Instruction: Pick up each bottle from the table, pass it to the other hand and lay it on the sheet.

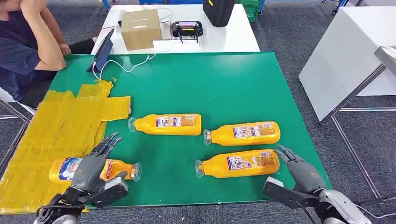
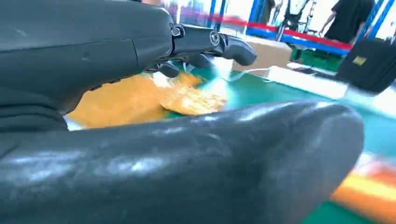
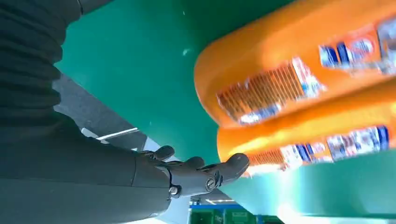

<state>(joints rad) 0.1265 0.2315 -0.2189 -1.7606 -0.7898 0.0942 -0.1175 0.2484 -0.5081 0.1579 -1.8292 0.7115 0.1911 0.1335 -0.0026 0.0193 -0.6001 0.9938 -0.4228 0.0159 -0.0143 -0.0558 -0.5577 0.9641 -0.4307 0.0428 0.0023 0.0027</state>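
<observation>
Three orange bottles lie on the green table [image 1: 210,84]: one mid-table [image 1: 166,124], one to its right [image 1: 243,133], and the nearest one [image 1: 238,163]. Another bottle [image 1: 63,169] lies with its base on the yellow sheet [image 1: 56,126] and its neck over the green. My left hand [image 1: 91,170] hovers over this bottle, its straight fingers [image 2: 205,42] and thumb [image 2: 196,158] apart and holding nothing. My right hand [image 1: 299,170] is open, with its fingertips [image 3: 233,163] at the base of the nearest bottle [image 3: 327,135].
A person [image 1: 23,46] sits at the table's far left corner. A tablet [image 1: 103,51] and a white cable [image 1: 130,67] lie on the far edge. Beyond is a white table with a cardboard box [image 1: 140,29]. A white cabinet [image 1: 345,56] stands to the right.
</observation>
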